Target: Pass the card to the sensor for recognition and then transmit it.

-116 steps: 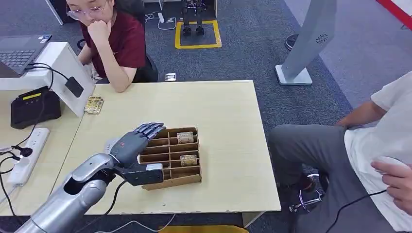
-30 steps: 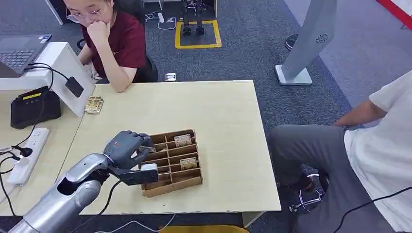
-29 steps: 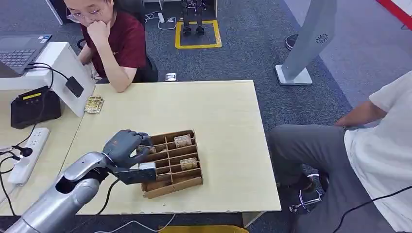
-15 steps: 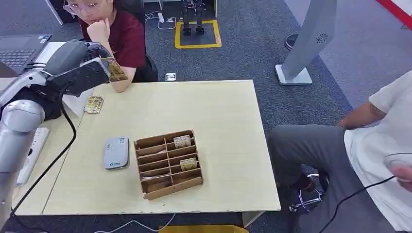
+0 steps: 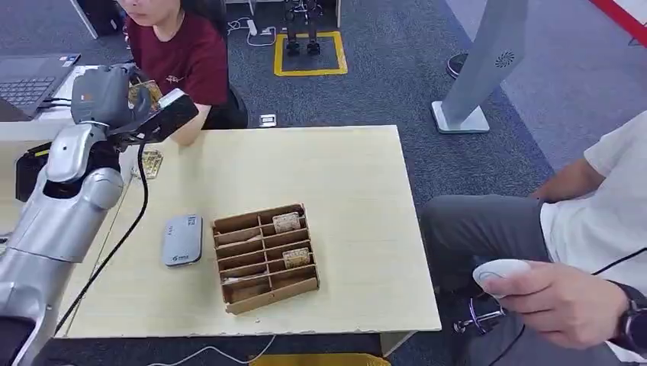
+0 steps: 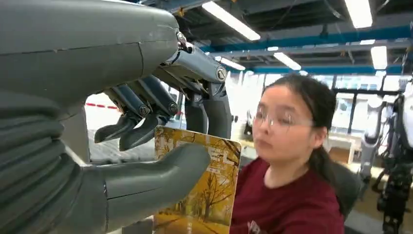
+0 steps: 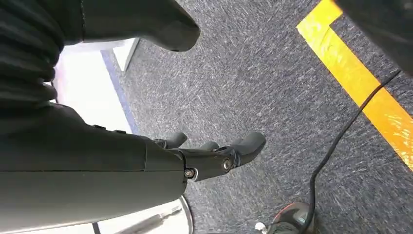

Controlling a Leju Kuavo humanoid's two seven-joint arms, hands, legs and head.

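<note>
Left robot hand (image 5: 114, 95) raised, pinching card (image 6: 197, 187) — right robot hand (image 7: 209, 151) hanging, fingers loosely apart, holding nothing

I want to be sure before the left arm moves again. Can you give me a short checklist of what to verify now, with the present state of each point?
1. Card is held firmly: ok. In the left wrist view the left hand pinches it between the thumb and the dark fingers.
2. Card is held up near the person in the dark red shirt: ok.
3. Person is ready to take it: cannot tell; no reaching hand is visible.
4. Card already read by the grey sensor: cannot tell from these pictures.
5. Right hand is out of the way: ok, it hangs over the carpet, holding nothing.
6. Cardboard tray is undisturbed: ok, it sits flat on the table.
</note>
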